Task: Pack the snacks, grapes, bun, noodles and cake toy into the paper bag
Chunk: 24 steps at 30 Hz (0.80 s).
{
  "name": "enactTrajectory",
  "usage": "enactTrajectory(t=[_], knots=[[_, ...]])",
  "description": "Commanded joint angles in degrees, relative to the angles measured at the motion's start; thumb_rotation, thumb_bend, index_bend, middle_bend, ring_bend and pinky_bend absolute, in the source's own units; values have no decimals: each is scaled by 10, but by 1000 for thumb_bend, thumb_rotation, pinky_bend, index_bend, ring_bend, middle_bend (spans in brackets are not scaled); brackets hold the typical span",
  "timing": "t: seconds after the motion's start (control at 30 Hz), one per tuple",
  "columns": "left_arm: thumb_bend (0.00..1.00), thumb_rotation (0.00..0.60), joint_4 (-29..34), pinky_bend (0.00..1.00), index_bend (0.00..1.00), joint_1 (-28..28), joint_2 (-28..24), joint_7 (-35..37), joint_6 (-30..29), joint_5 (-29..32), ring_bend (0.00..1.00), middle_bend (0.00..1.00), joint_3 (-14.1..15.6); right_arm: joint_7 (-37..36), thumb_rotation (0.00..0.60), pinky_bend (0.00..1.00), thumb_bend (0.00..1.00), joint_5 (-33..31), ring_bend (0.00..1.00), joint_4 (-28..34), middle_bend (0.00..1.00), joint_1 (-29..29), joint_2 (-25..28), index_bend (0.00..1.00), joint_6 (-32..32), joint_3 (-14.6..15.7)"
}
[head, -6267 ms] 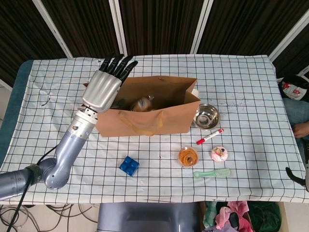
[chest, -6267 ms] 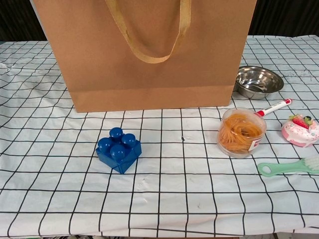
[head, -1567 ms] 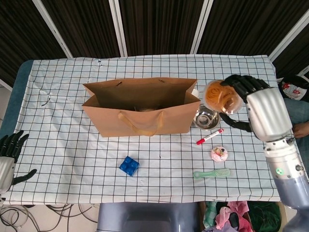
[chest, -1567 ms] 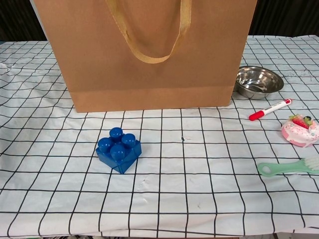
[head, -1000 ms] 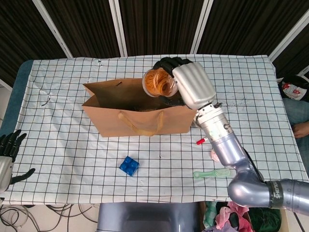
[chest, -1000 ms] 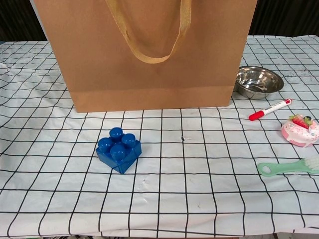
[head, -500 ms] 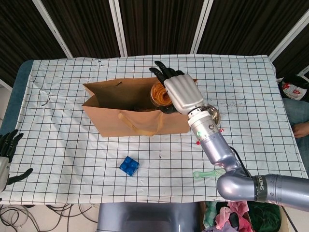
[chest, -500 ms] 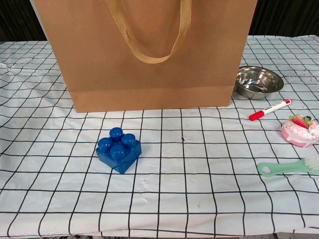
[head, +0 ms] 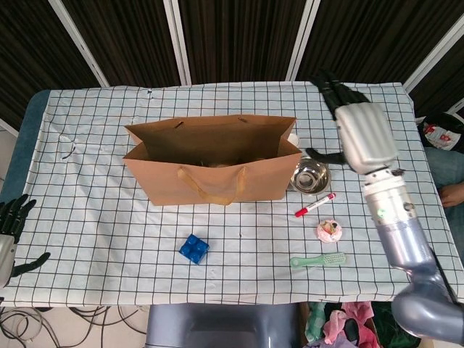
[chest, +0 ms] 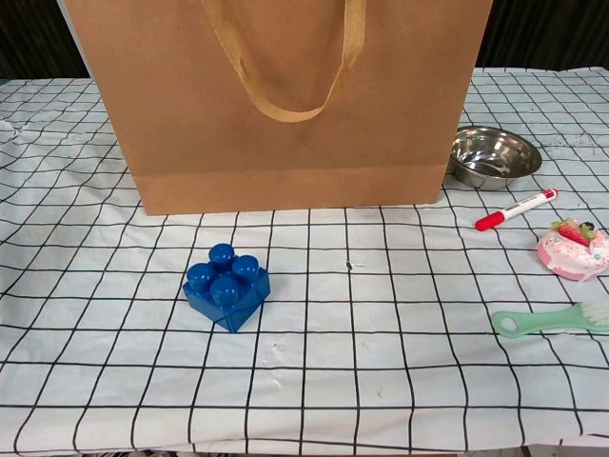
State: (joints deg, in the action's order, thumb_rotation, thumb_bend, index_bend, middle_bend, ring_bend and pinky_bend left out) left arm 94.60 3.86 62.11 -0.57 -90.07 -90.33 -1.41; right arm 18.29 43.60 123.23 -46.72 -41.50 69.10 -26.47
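Pulling back empty now, right hand (head: 366, 138) clear of the paper bag (head: 217, 170), fingers (head: 335, 90) spread apart on nothing. Noodles gone inside. Left hand (head: 9, 235) idling open at the counter (head: 109, 239) edge. Cake toy (head: 329, 230) lying out, looking next.

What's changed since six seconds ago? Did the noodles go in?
The noodle cup left the table: the right hand carried it over the paper bag, let it go there, then pulled back right, empty. The left hand withdrew from the bag to the table's left edge. Cake toy, blue block, marker, bowl and brush stayed put.
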Motion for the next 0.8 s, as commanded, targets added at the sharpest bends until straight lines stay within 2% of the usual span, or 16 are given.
enactTrajectory(t=[0.03, 0.2, 0.37, 0.53, 0.8], knots=[[87, 600, 1, 0, 29, -1, 0, 0, -1, 1, 0, 0, -1, -39, 600, 250, 75, 91, 173, 24, 38, 121, 65, 85, 64, 64], [87, 600, 3, 0, 29, -1, 0, -1, 0, 4, 0, 0, -2, -50, 600, 250, 75, 148, 218, -10, 50, 206, 75, 85, 49, 147], [87, 600, 5, 0, 29, 1, 2, -10, 8, 7, 0, 0, -2, -79, 600, 242, 75, 194, 200, -39, 50, 238, 50, 85, 6, 193], [86, 600, 7, 0, 29, 2, 5, -19, 12, 9, 0, 0, -2, -88, 600, 237, 75, 233, 199, -69, 50, 239, -3, 85, -41, 218], [86, 600, 7, 0, 30, 1, 5, -21, 11, 11, 0, 0, -4, -38, 600, 237, 75, 233, 182, -125, 61, 216, -102, 85, -69, 223]])
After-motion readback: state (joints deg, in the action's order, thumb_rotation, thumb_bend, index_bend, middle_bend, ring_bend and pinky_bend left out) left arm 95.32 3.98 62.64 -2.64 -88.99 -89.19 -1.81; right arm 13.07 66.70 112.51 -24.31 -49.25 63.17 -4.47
